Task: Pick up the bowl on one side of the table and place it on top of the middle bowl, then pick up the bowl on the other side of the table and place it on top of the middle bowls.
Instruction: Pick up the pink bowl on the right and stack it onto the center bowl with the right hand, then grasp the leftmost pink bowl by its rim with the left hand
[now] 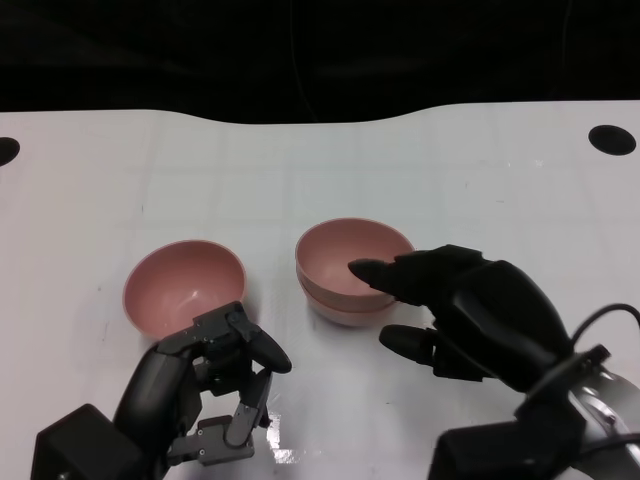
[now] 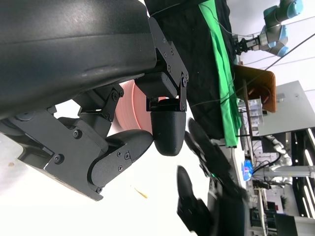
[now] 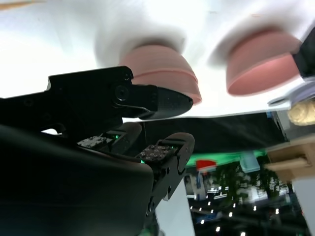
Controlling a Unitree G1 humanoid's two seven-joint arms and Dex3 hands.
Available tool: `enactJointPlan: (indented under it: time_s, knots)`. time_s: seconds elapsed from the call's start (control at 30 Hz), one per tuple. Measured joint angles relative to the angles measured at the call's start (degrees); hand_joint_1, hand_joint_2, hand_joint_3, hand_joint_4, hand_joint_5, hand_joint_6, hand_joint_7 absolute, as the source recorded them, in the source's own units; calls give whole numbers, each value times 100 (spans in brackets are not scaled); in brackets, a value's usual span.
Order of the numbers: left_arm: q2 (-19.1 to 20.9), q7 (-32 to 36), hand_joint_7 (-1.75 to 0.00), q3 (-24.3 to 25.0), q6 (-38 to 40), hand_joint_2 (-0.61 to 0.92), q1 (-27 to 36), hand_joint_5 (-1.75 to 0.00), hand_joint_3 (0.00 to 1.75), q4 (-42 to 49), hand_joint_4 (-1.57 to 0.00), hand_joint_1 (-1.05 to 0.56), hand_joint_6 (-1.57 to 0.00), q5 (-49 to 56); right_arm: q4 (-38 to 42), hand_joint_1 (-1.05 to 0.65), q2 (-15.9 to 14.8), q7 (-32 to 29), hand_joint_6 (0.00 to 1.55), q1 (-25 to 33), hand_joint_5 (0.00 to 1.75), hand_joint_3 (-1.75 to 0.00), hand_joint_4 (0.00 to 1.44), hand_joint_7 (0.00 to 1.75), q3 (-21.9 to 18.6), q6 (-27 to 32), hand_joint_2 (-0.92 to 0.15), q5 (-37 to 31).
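Counting from the near edge of the white table (image 1: pixel 470 170), two black hands come first, then three pink bowls beyond them, two of which are nested into one stack.

On the robot's left side, the left hand (image 1: pixel 205 385) sits low and close to the table's near edge, its fingers (image 1: pixel 262 350) curled partly inward with nothing between them. It touches no bowl; the single bowl (image 1: pixel 184 285) stands upright on the table just beyond its fingertips, with the hand overlapping its near edge in the head view. The left wrist view confirms the curled fingers close around empty space, with the pink of the stacked bowls visible behind them.

On the robot's right side, the right hand (image 1: pixel 470 310) is spread apart, holding nothing. One finger (image 1: pixel 375 272) reaches over the rim of the stacked bowls (image 1: pixel 352 270), its tip above the inside of the upper bowl; whether it actually rests on the rim I cannot tell. A lower finger (image 1: pixel 405 341) hangs in the air beside the stack. In the right wrist view the stack (image 3: pixel 162 69) shows two rims, one inside the other, and the single bowl (image 3: pixel 261 64) stands apart from it.

The stack stands near the table's middle, the single bowl beside it on the robot's left.
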Motion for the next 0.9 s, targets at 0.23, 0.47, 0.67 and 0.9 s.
enactJointPlan:
  time_s: [0.23, 0.47, 0.67, 0.9]
  knots:
    - [-3, 2, -139, 26, -15, 47, -37, -172, 122, 19, -77, -24, -77, -8, -373, -51, -4, -36, 57, 773, 85, -28, 31, 7, -488, -647, -92, 814]
    - [3, 3, -137, 74, -65, 48, -57, -168, 120, 69, -79, -24, -77, -13, -933, -42, 21, 313, 69, 1625, 101, -26, 39, 15, -833, -898, -92, 1665]
    - [2, 14, -136, 136, -127, 46, -67, -160, 123, 68, -77, -21, -76, -22, -1295, -27, 316, 594, 83, 2269, 116, -24, 53, 31, -1005, -883, -91, 2594]
    - [3, 269, -100, 237, -300, 51, -79, -133, 104, -74, -69, -23, -72, 231, -1629, -13, 654, 792, 74, 2913, 138, -99, 68, 98, -1221, -831, -52, 3247]
